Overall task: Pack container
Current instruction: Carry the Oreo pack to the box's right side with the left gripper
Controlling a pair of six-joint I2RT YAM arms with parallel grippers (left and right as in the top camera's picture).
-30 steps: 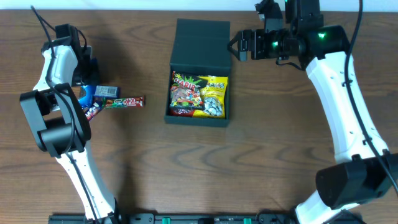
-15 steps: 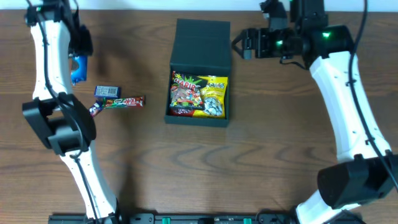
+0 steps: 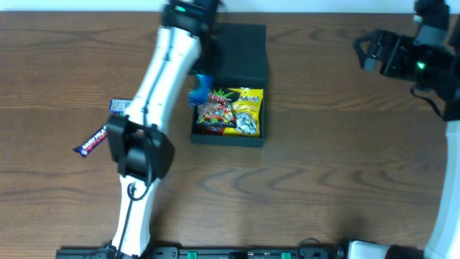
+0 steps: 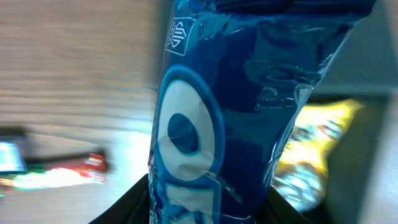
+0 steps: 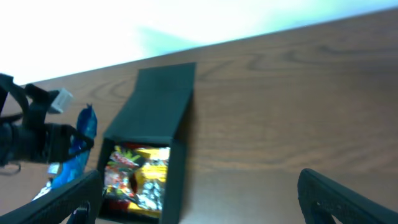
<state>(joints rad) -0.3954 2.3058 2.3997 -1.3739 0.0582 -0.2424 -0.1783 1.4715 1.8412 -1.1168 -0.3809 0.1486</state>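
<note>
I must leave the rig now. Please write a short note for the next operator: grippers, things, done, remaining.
Left gripper: shut on a blue packet, at the container's edge.
Right gripper: open, empty, away from it.
Done: Haribo packet and yellow packet inside; lid open.
To do: drop the blue packet in, probably add the purple bar and small dark packet from the table, close the lid.

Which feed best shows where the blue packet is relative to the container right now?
Overhead: the blue packet hangs at the left rim of the container, beside the snacks inside. The left wrist view has the packet in the middle, with the container to its right. The right wrist view shows it blurred, left of the box.
</note>
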